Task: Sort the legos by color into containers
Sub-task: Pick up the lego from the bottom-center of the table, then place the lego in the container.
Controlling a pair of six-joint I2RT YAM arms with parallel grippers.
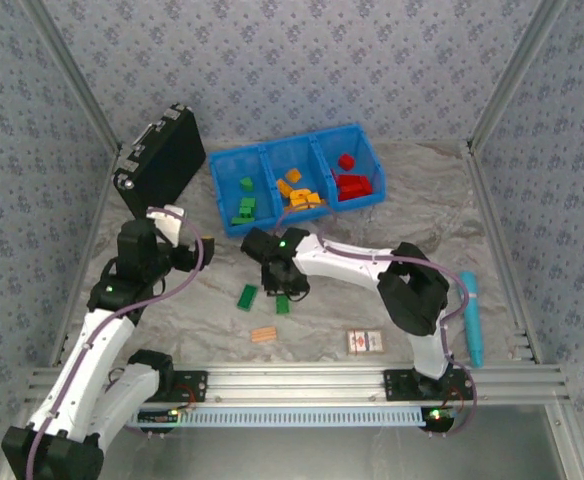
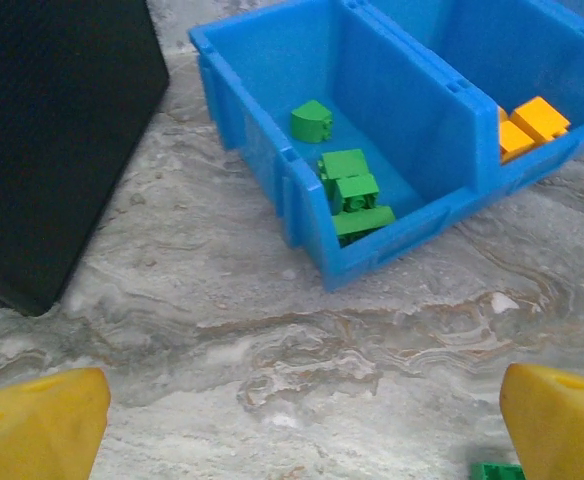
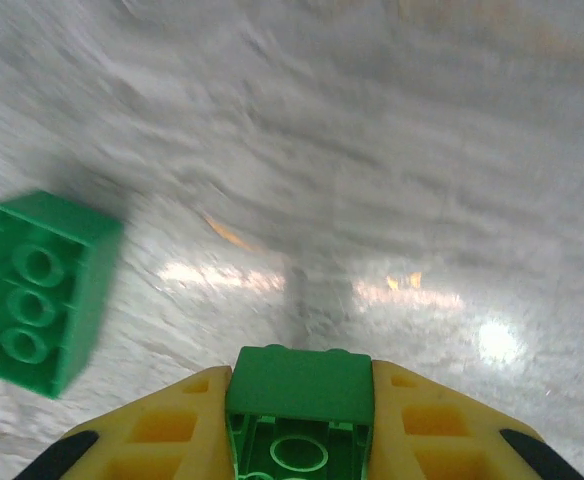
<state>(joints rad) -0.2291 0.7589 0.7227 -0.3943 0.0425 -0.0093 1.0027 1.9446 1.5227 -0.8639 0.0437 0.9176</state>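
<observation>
My right gripper (image 3: 300, 440) is clamped on a green brick (image 3: 300, 385); lift straight (a loose brick (image 3: 42, 290) lies left), then carry far to the green bin (image 2: 272, 60). Left gripper (image 2: 297, 425) gapes.

The left arm (image 1: 90, 340) rises from its base, bends at the elbow and points forward. The left gripper (image 2: 297, 430) has its jaws fully apart, with yellow fingers (image 2: 37, 425) at either side. The right arm (image 1: 357, 262) extends leftward with the wrist angled down. The right gripper (image 3: 300, 420) is clamped on a green lego (image 3: 300, 385).
</observation>
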